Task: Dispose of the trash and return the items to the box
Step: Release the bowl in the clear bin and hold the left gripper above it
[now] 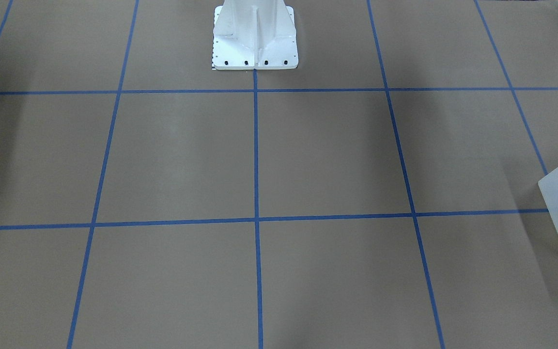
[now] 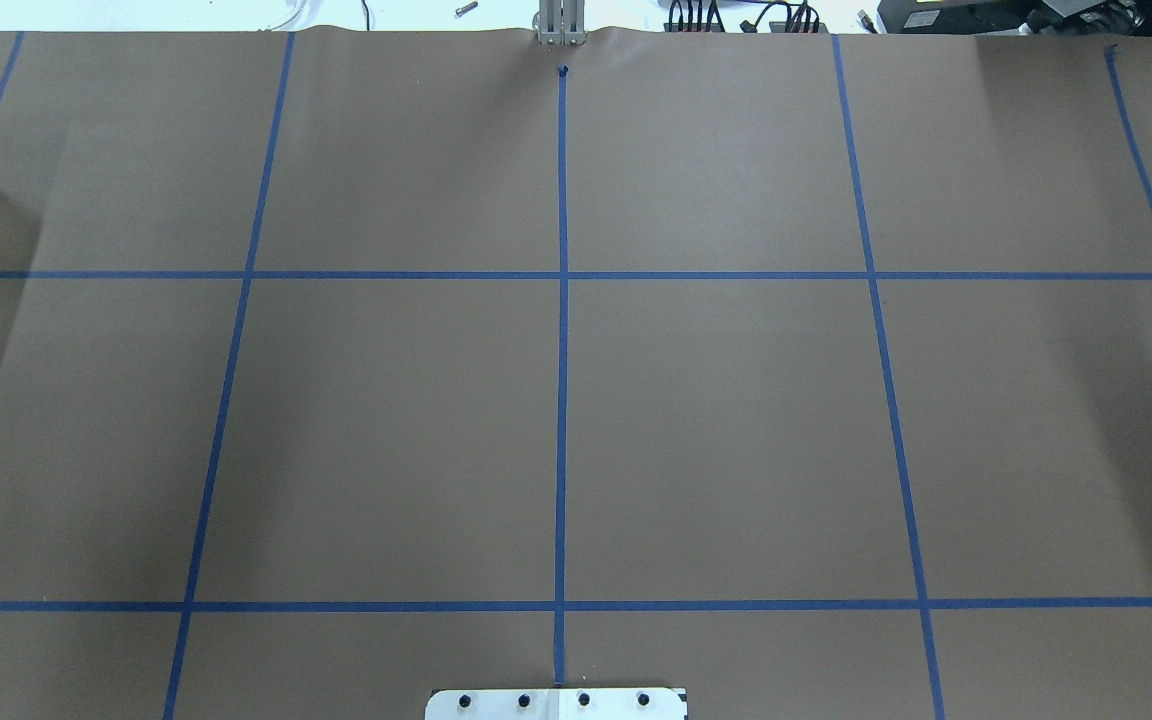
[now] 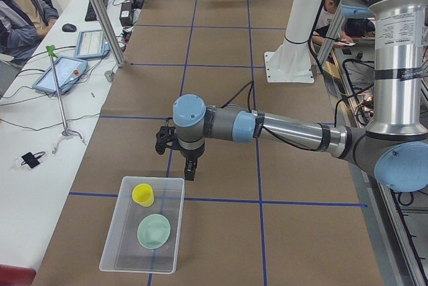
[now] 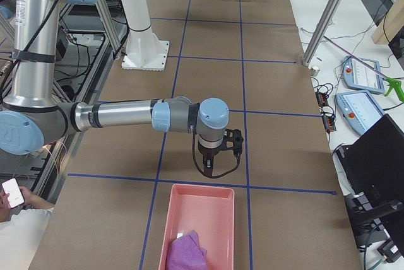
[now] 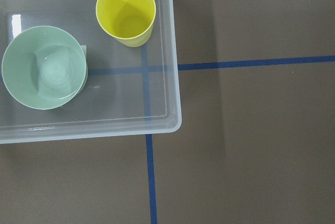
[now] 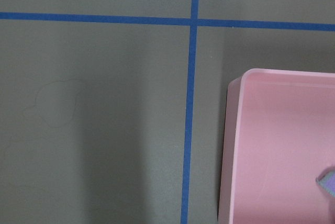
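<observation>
The yellow cup stands upright inside the translucent box, with the mint-green bowl beside it in the same box. The exterior left view shows the box with the cup and bowl in it. My left gripper hangs above the table just beyond the box; I cannot tell whether it is open or shut. My right gripper hangs over the table just short of a pink tray; I cannot tell its state either. Neither gripper's fingers show in the wrist views.
The pink tray holds a crumpled purple piece, whose edge shows in the right wrist view. The white robot base stands at the table's back middle. Operators, tablets and poles line the table's far side.
</observation>
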`<state>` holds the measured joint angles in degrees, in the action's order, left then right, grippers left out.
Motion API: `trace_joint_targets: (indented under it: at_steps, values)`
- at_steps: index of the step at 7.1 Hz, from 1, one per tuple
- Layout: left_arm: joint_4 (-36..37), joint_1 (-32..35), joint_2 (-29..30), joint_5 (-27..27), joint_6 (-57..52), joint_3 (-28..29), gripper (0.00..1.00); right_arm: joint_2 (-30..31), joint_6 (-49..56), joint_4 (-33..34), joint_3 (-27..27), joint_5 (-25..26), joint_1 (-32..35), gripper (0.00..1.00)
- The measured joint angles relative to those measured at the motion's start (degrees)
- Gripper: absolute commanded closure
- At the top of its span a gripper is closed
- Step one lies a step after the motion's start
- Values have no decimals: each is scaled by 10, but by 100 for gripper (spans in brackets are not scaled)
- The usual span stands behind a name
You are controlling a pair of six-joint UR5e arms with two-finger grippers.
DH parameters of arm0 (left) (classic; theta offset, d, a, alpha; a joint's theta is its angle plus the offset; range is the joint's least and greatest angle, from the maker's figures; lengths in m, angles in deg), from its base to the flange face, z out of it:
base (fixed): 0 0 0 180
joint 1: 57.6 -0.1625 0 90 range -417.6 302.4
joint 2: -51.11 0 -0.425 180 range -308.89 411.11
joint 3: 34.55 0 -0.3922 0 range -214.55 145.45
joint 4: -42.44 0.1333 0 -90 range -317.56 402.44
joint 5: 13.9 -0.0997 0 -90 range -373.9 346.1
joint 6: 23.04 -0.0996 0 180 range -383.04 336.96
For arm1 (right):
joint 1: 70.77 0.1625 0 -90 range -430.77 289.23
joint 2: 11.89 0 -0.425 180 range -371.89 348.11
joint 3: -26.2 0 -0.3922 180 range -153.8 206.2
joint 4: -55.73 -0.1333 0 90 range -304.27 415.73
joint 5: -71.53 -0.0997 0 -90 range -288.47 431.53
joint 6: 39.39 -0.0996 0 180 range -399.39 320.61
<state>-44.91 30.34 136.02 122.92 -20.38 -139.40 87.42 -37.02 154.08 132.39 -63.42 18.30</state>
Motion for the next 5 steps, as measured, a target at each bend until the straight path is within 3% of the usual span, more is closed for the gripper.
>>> trace_joint_targets:
  at_steps: [5]
  values:
    - [-23,-1,6,-1,1,16,2,-13,-1,44,30,-1,-9,0]
